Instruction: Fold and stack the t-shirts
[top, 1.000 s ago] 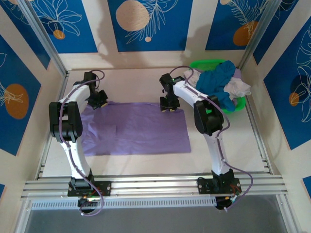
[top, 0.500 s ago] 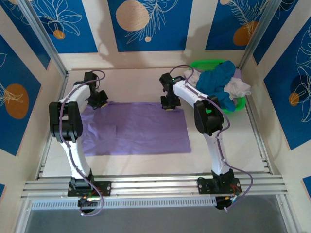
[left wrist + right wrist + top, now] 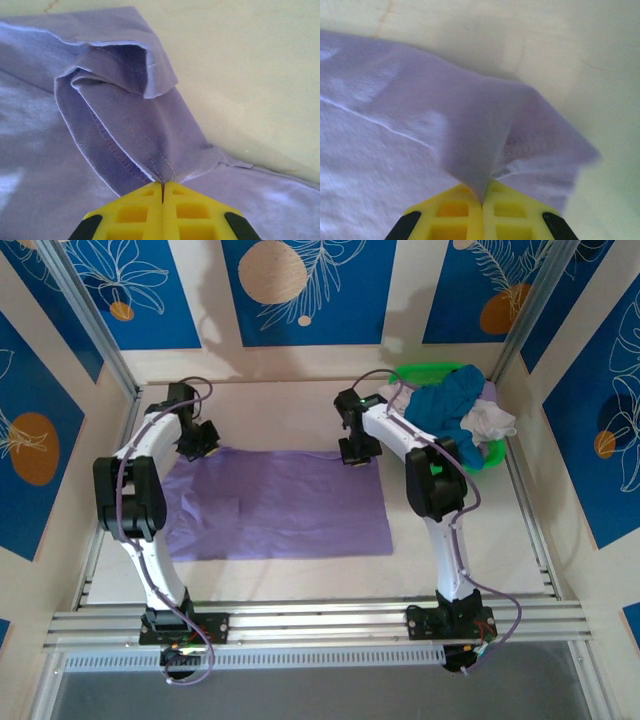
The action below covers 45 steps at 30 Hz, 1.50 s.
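Both far corners of the lavender-purple cloth t-shirt (image 3: 280, 505), spread flat on the pale table (image 3: 300, 575), are pinched. Your left gripper (image 3: 163, 186) clamps a stitched fold, and your right gripper (image 3: 482, 200) grips the other corner. You look to be starting a fold. Next, lift both corners evenly and carry them toward you.

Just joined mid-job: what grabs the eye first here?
A lavender t-shirt lies spread flat at centre. The left gripper and right gripper, jaws shut, pinch its two far corners. At the far right, a green basket is heaped with a teal t-shirt and a white garment.
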Each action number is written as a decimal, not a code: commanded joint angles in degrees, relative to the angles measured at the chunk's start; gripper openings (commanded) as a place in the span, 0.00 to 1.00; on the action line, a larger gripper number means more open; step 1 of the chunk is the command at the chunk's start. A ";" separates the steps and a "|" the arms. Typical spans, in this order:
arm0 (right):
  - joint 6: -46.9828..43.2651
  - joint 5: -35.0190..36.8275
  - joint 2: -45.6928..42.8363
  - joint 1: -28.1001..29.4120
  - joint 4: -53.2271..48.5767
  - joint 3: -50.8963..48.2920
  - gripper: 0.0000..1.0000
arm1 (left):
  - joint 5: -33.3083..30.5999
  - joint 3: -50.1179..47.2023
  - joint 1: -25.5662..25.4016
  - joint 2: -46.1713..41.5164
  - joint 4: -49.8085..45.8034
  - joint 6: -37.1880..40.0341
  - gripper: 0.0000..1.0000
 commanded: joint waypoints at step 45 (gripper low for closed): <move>-2.31 -0.06 -19.48 -0.26 -9.63 -25.61 0.36 | -7.36 -35.57 -6.64 -33.44 -9.17 1.63 0.17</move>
